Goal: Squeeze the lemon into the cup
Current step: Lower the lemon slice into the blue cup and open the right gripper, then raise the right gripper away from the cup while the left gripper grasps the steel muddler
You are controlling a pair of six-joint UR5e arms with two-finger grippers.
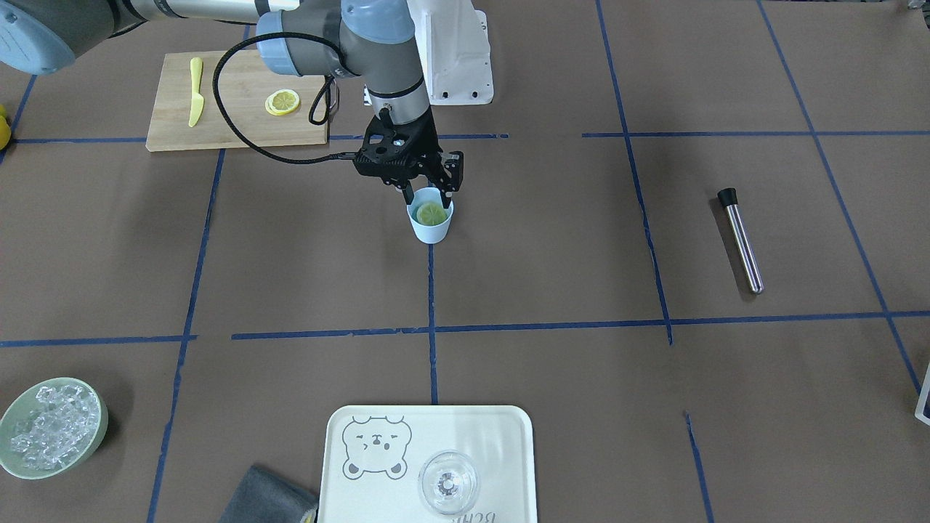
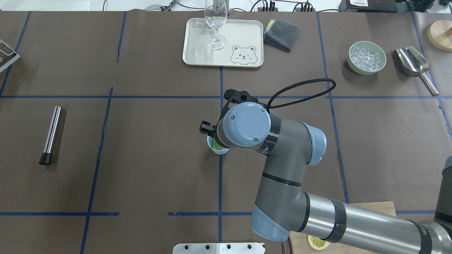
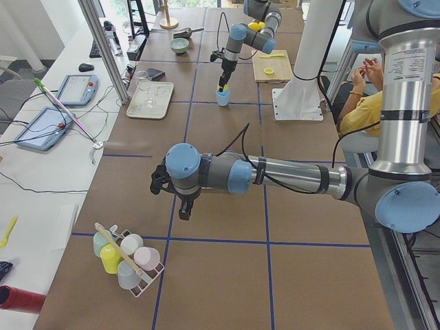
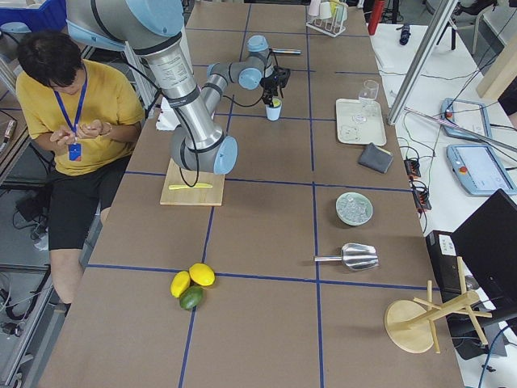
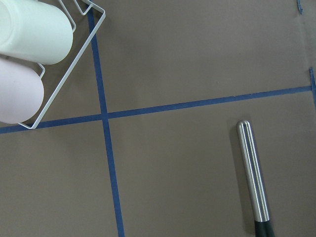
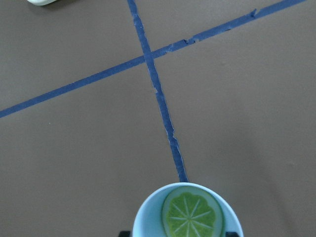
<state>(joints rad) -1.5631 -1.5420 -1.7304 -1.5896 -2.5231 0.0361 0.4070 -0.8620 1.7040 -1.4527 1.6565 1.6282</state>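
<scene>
One lemon (image 6: 191,216) flat inside cup (image 1: 430,231): likely light, soft, slippery; pinch rind at 3 and 9 o'clock; right end effector (image 1: 429,200) fingers apart over rim; left end effector (image 3: 158,184) state unreadable.

Grey arms (image 2: 282,165), pale-blue joint caps (image 2: 247,123)

Right gripper (image 1: 429,198) hangs over the cup (image 1: 430,229), blocking its mouth; open worktop (image 1: 552,240) lies all around, board (image 1: 167,109) and tray (image 1: 501,450) well apart.
</scene>
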